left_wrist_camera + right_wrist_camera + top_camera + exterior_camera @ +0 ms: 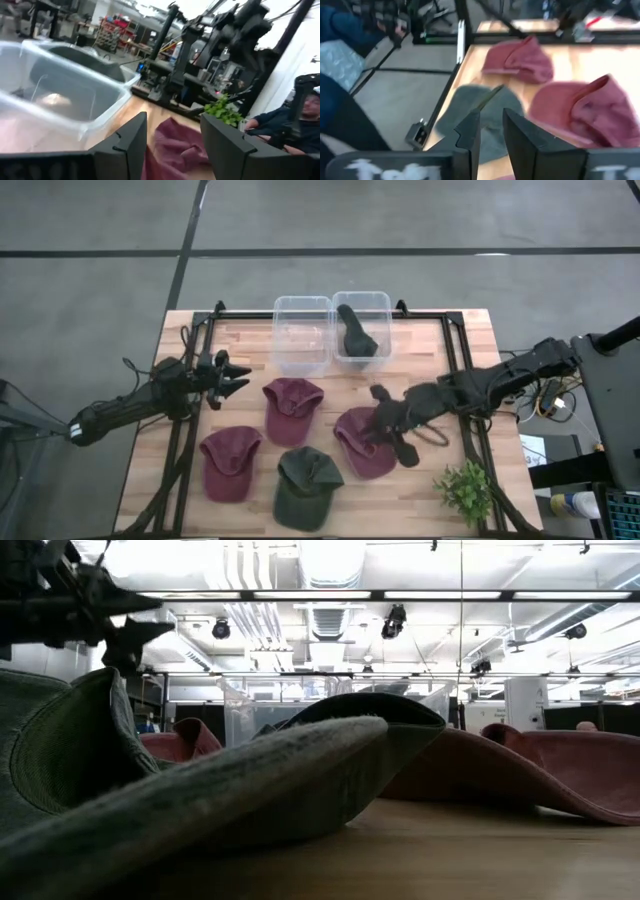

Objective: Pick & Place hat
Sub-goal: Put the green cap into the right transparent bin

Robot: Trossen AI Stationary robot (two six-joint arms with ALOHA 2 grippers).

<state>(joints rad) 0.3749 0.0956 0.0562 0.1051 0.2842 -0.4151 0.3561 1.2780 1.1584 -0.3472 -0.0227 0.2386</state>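
Note:
Three maroon hats lie crown-up on the table (292,408) (230,462) (362,445), and a green hat (305,485) lies near the front edge. A dark green hat (358,330) sits inside the right clear bin (385,305). My right gripper (386,424) hovers over the right maroon hat, its fingers a narrow gap apart (491,135), with nothing between them. My left gripper (240,377) hangs open (172,140) left of the middle maroon hat (180,147), pointing toward the bins.
The left clear bin (302,330) stands at the table's far side beside the right one. A small green plant (465,490) sits at the near right corner. A black frame (455,345) runs along the table's sides. A person sits beyond the table (280,122).

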